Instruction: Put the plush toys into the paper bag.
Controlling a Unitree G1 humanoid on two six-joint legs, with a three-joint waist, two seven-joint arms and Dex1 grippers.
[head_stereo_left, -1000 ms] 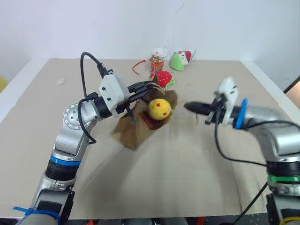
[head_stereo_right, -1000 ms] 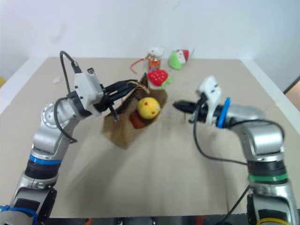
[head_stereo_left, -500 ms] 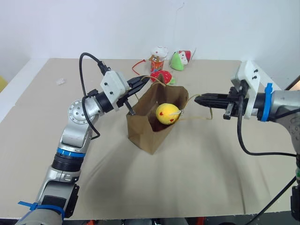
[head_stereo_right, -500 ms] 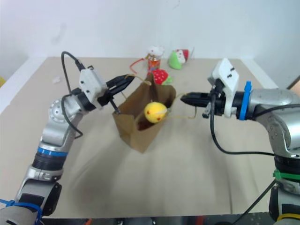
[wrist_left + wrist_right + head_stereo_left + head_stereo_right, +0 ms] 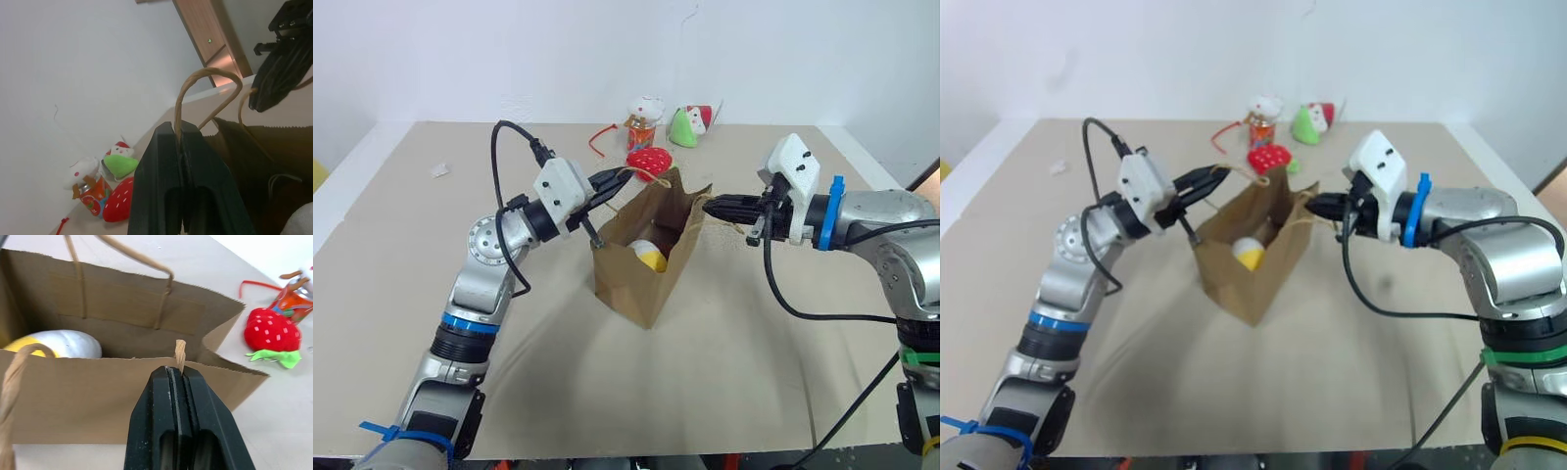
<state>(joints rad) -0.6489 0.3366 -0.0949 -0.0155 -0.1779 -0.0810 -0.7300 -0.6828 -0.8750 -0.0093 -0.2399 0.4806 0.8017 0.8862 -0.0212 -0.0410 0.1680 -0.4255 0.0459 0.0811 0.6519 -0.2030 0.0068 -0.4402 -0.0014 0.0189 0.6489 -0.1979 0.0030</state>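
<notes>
Beige worktop [image 5: 431, 294] against a white wall. Red strawberry plush [image 5: 649, 163] with green leaves on its far half. Farther back, near the wall: small orange figure with a white head [image 5: 644, 119], green-and-red plush [image 5: 689, 122] just beside, thin red cord [image 5: 602, 138] nearby. Pale scrap [image 5: 439, 170] toward the left edge.

Matt brown paper bag [image 5: 646, 279] with twisted cord handles; fuzzy cloth yellow-and-white toy [image 5: 58, 343].
</notes>
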